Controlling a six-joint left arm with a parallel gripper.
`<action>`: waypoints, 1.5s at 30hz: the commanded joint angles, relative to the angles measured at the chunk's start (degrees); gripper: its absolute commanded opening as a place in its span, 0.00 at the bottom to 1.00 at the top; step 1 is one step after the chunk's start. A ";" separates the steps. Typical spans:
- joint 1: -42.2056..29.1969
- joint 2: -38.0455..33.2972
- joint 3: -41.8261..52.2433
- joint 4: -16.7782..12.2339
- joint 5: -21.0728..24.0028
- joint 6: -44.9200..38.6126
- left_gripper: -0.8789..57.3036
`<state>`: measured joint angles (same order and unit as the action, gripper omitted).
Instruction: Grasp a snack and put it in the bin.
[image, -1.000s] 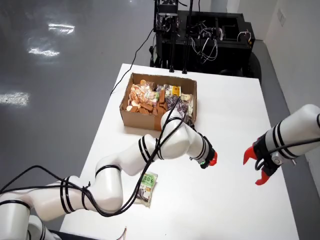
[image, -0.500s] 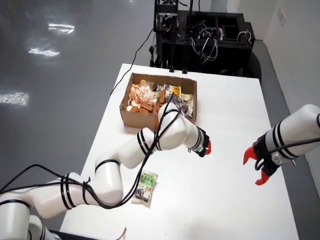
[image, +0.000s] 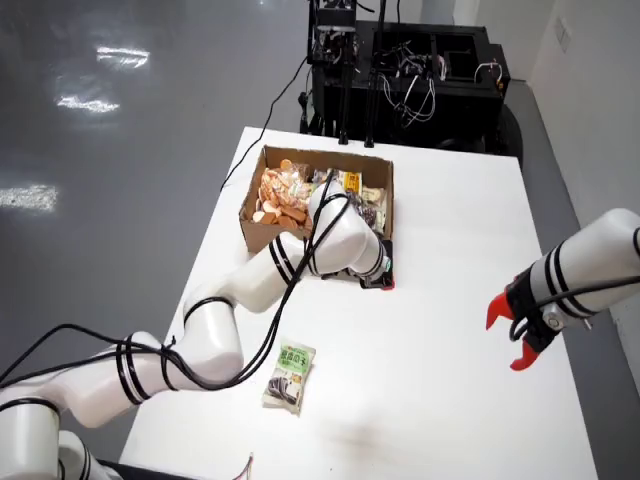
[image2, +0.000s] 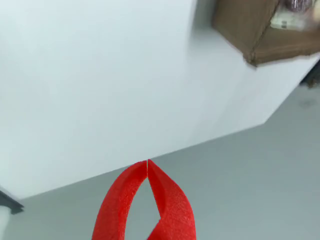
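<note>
Overhead, white table (image: 440, 400) — glossy grey floor (image: 120, 120)

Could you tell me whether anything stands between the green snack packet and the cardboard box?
No loose object; only the white robot arm stretches across the bare tabletop between the green snack packet and the brown cardboard box.

A white arm is reaching across the white table (image: 450, 330) from the lower left, its wrist leaning against the near right corner of the cardboard box (image: 262, 225), which is holding piled snacks. A green snack packet (image: 290, 376) is lying flat on the table near the arm's elbow. At the right, a second arm is hanging its red-fingered gripper (image: 508, 340) parted above the tabletop.
</note>
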<state>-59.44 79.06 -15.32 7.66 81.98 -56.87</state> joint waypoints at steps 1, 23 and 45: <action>0.88 -11.82 18.70 0.36 0.47 -7.38 0.00; 1.70 -31.58 48.26 2.07 -0.11 -33.13 0.53; 9.61 -40.05 72.63 -1.65 0.10 -33.13 0.95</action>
<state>-50.31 39.34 54.54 6.43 82.03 -90.43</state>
